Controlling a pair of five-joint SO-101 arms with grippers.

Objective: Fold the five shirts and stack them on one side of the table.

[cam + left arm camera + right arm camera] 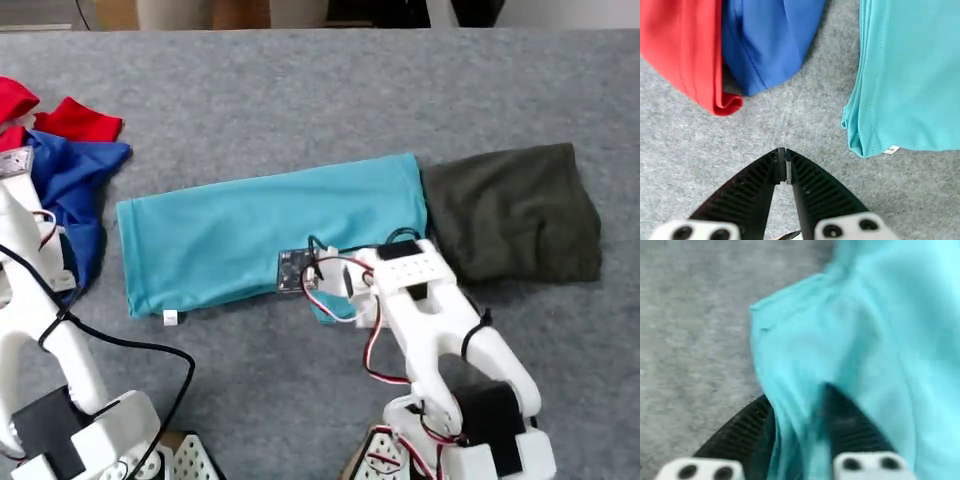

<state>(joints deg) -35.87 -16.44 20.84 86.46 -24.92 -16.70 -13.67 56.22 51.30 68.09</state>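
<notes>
**Four shirts in sight, right pincer on the teal**

High view: four shirts on the grey counter [300, 90]. One teal shirt [250, 235] lies part-folded in a long strip at centre, one dark green shirt [515, 212] sits folded just right of it, and one blue shirt [70, 180] and one red shirt [75, 118] are bunched at the left.

Left wrist view: the left pincer [785, 170] is closed on nothing, above bare counter.

Right wrist view: the right pincer [800, 425] is closing on a fold of the teal shirt's near edge.
</notes>
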